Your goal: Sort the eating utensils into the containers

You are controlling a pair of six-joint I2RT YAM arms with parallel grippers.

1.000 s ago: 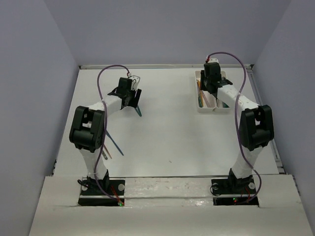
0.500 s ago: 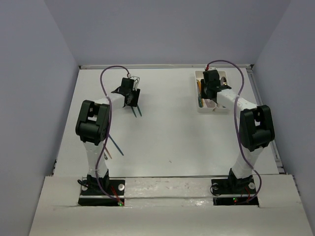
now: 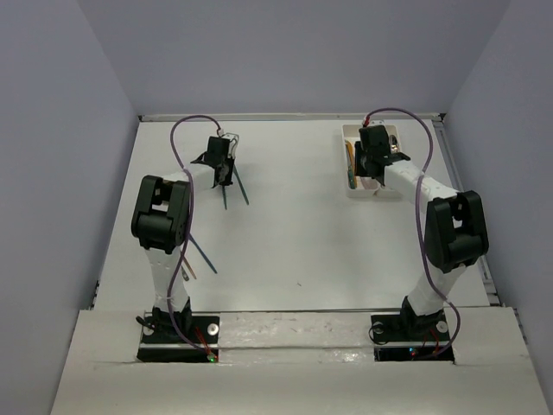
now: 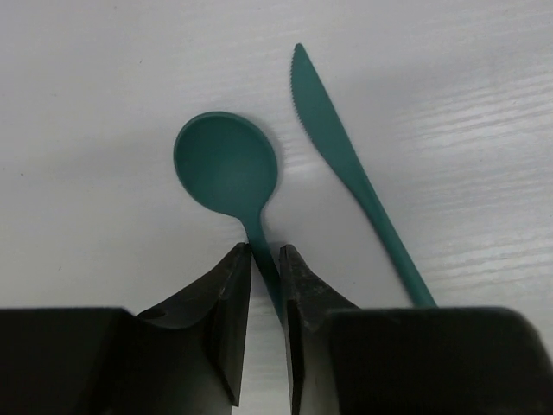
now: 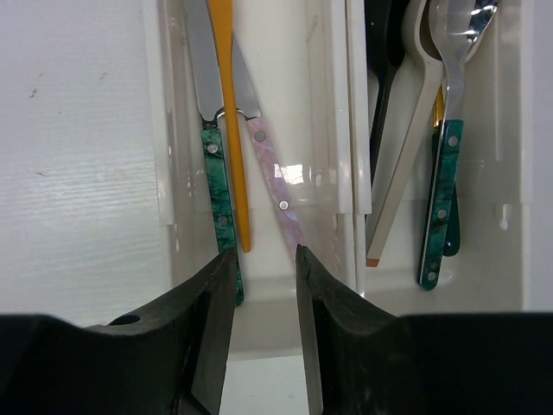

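Over the last second the left arm (image 3: pixel 162 216) has come down to the teal pair and drawn its jaws in on the spoon's handle. The right arm (image 3: pixel 449 225) has shifted only slightly above the trays.

The teal plastic spoon (image 4: pixel 226 164) lies bowl-up on the white worktop (image 3: pixel 294 233), far and left of centre, and its thin handle runs back between the left arm's jaws. Those jaws are drawn in against the handle on both sides. We read that as a grip taken, with the spoon not yet lifted. Just right of it, not touching, lies the teal plastic serrated knife (image 4: pixel 350 169).

The two joined white plastic trays (image 5: pixel 340 104) sit at the far right. The left one holds a teal-handled steel knife (image 5: pixel 218 199), an orange knife (image 5: pixel 232 130) and a pearly pink-handled knife (image 5: pixel 276 186). The right one holds a beige spoon (image 5: pixel 402 156), a silver-bowled spoon with a teal handle (image 5: pixel 441 199) and some darker pieces we cannot make out. The right arm's jaws hang apart and empty over the near end of the left tray.

We judge the sorting to be well past halfway. Five pieces are left out: the teal pair, a slim blue utensil (image 3: pixel 204 252), a small orange-tan piece (image 3: pixel 189 271) and a dark-handled one near the left arm.
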